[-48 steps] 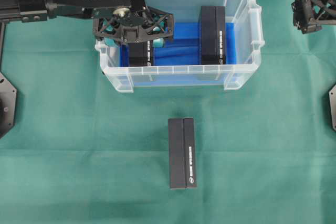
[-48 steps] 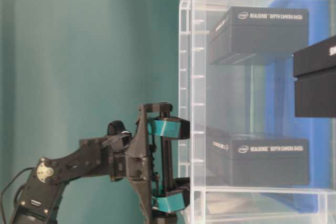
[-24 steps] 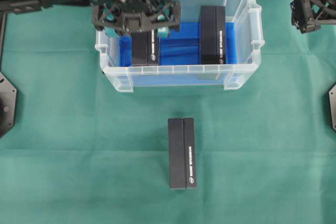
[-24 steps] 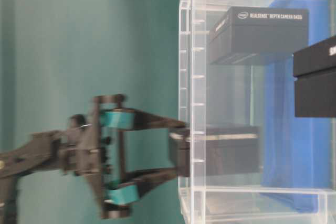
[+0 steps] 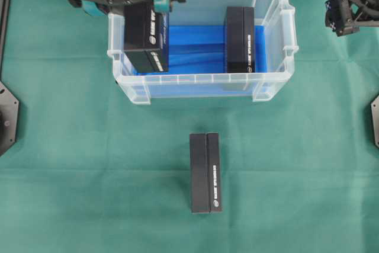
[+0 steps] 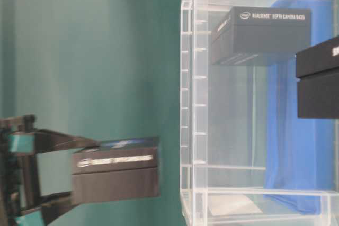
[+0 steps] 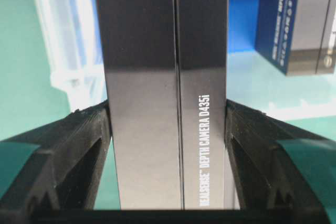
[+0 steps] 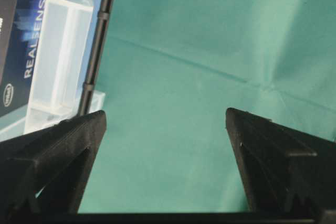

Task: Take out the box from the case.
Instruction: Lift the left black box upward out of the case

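My left gripper is shut on a black box marked "Depth Camera D435i". It holds the box in the air over the left end of the case, a clear plastic bin with a blue lining. In the left wrist view the box fills the gap between both fingers. From table level the box hangs above the case's rim. A second black box stands inside the case on the right. My right gripper is open over bare cloth, right of the case.
A third black box lies on the green cloth in front of the case, near the middle of the table. The right arm hovers at the far right. Black mounts sit at the left and right table edges.
The left gripper has lifted the box up out of the case's left end, clear of the rim. The right arm has not moved.
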Robot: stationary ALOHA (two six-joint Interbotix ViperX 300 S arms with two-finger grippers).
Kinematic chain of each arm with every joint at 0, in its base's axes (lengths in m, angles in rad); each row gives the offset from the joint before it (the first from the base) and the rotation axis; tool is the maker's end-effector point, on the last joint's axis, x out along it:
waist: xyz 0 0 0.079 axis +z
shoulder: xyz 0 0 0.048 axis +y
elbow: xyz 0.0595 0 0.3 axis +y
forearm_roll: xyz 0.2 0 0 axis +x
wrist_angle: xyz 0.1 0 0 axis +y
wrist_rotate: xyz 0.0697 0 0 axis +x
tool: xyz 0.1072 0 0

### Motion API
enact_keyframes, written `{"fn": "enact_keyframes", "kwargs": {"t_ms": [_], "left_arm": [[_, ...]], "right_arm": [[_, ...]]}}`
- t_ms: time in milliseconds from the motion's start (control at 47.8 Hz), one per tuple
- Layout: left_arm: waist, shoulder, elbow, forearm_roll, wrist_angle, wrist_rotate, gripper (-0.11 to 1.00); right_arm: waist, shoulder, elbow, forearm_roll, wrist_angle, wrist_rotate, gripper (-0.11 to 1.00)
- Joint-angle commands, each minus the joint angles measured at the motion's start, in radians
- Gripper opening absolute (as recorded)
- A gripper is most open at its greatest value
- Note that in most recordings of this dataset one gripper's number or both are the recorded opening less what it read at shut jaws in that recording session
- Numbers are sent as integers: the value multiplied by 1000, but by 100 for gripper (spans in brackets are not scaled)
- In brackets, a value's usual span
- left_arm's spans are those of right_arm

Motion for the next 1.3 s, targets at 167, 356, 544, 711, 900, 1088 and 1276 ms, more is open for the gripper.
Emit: {"fn": "enact_keyframes", "kwargs": {"t_ms": [167, 356, 544, 711, 900, 1088, 1276], "left_arm": [[-11, -25, -78, 15, 44, 0, 64], [-11, -26, -75, 28, 46, 0, 64], [-11, -26, -75, 29, 46, -2, 64], [-12, -26, -74, 32, 46, -2, 64], [-11, -26, -74, 38, 46, -2, 64], [-11, -26, -74, 40, 46, -2, 64], [-11, -26, -74, 41, 46, 0, 64]], "right_arm": [[3, -8, -9, 0, -6, -3, 93], [6, -8, -9, 0, -8, -3, 93], [9, -8, -9, 0, -9, -2, 93], [9, -8, -9, 0, -8, -2, 93], [11, -8, -9, 0, -8, -2, 93], [11, -8, -9, 0, -8, -2, 93], [11, -8, -9, 0, -8, -2, 93]]}}
